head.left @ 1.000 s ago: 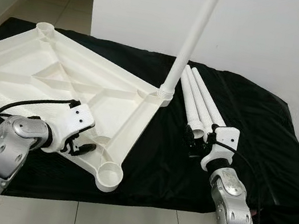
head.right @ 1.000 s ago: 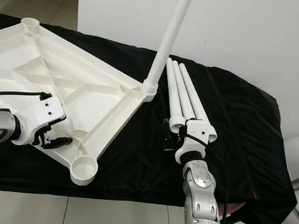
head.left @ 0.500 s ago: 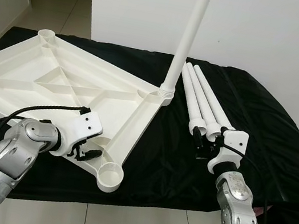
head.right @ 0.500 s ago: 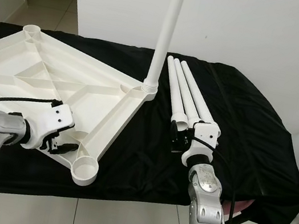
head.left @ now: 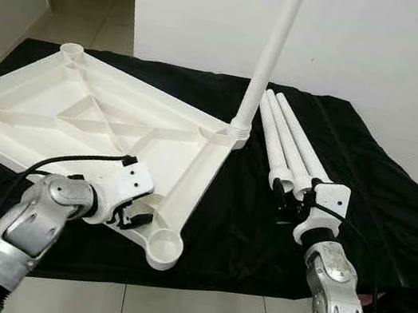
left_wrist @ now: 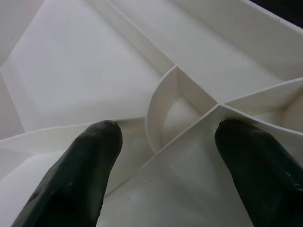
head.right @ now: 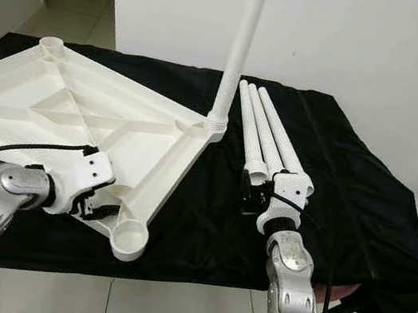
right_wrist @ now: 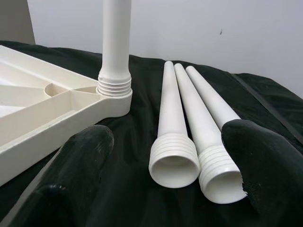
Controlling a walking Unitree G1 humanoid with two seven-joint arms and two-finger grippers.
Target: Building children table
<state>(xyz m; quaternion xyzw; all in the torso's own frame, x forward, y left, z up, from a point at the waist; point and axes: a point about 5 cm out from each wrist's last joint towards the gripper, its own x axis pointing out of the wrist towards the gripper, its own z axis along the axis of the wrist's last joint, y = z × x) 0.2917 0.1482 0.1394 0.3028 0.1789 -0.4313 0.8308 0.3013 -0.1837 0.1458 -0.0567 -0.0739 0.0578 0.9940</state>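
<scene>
While the left pincer [head.left: 136,217] gapes over the upturned tabletop [head.left: 79,113], the wide right pincer [head.right: 254,201] faces three loose legs [right_wrist: 182,118] beside it: light, rigid, slick plastic, probably best gripped near the threaded ends.

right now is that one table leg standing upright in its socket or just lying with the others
Upright. The fitted leg rises from the corner socket of the upside-down tabletop, threaded end seated there. Three loose legs lie flat on the black cloth beside it.

Silver segmented arms, white wrist housings, black cable looped over each; left hand [head.left: 135,219] and right hand [head.left: 282,204] have rounded matte-black fingers [left_wrist: 71,179].
</scene>
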